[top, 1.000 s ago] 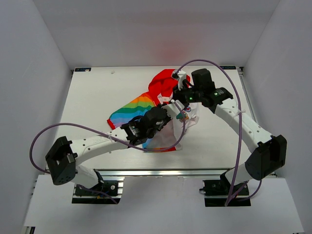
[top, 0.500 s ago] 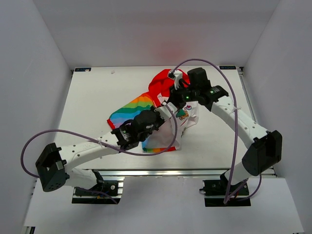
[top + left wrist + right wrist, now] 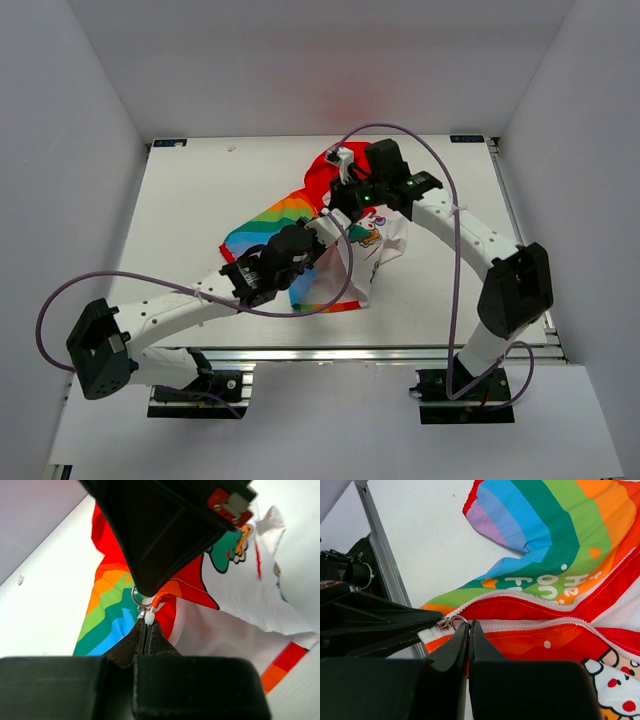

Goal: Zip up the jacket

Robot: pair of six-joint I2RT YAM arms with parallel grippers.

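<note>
- The jacket (image 3: 385, 240) lies rumpled in the middle of the table (image 3: 190, 200), with the red hood (image 3: 322, 176) at the far side and the rainbow sleeve (image 3: 268, 225) spread out to the left.
- Both arms meet over its front, nose to nose.
- On the left gripper (image 3: 145, 630), the fingers are pressed tight together, with a white zipper piece (image 3: 148, 618) pinched at their tips.
- The right gripper (image 3: 468, 630) has its fingers squeezed together on the zipper pull's metal ring (image 3: 457, 622), which sits right at its tip.
</note>
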